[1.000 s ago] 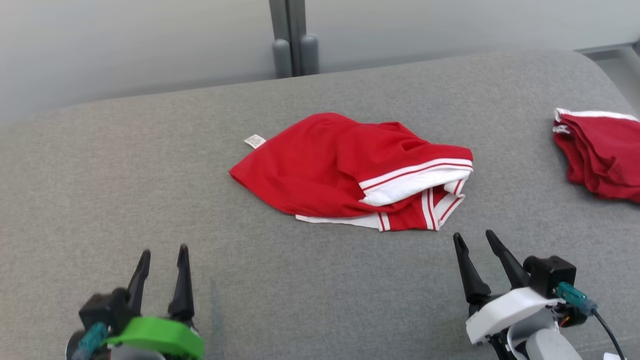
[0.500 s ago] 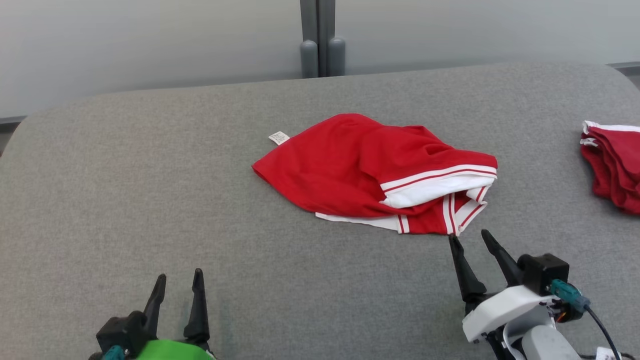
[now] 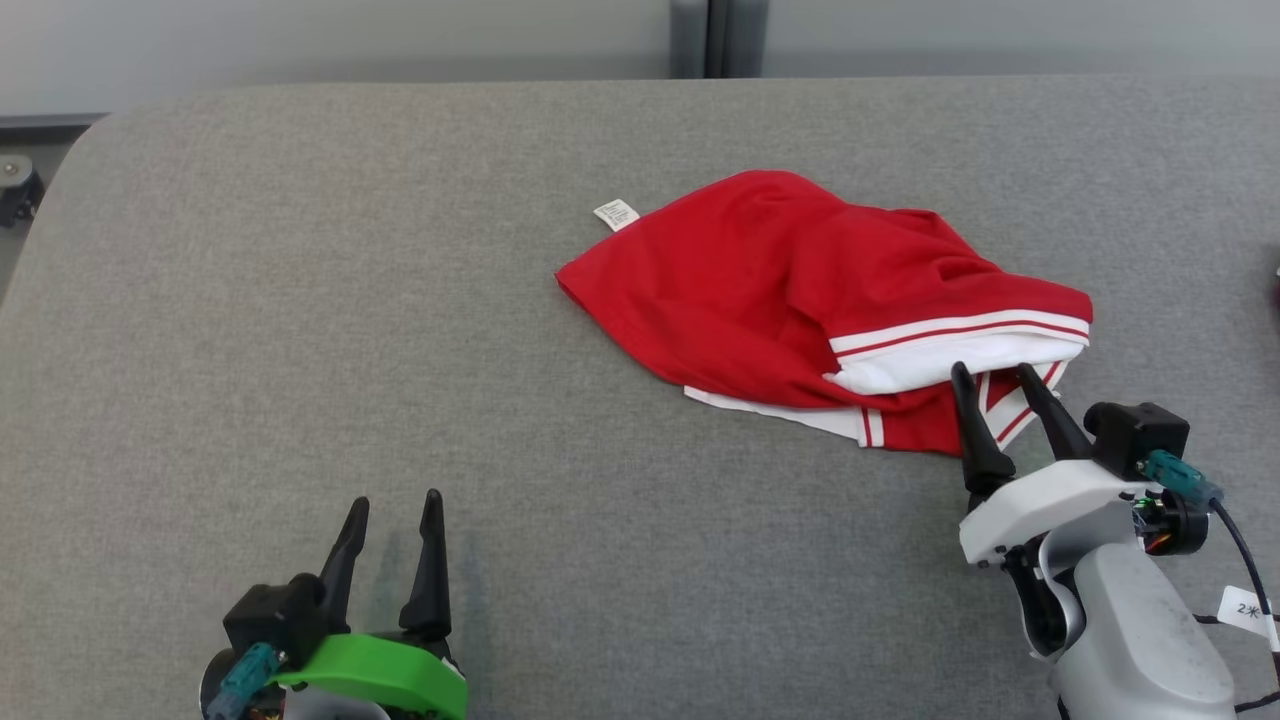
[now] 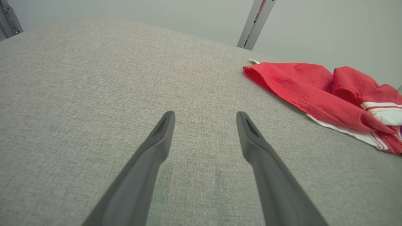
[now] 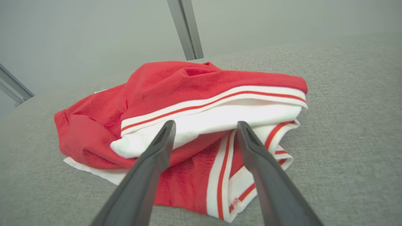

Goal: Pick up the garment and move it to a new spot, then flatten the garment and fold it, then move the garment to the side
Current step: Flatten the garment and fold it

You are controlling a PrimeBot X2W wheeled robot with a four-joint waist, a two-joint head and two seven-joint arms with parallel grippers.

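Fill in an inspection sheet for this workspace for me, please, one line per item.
Surface: grey fabric tabletop, flat.
Job's things: red garment with white striped trim, crumpled, not yet flattened.
Clutter: nothing seen.
Grippers: left gripper open over bare fabric, apart from the garment; right gripper open, fingertips at the garment's striped corner, nothing held.
Cables: black cable with a teal plug at the right wrist.
Surroundings: pale wall, grey upright post.
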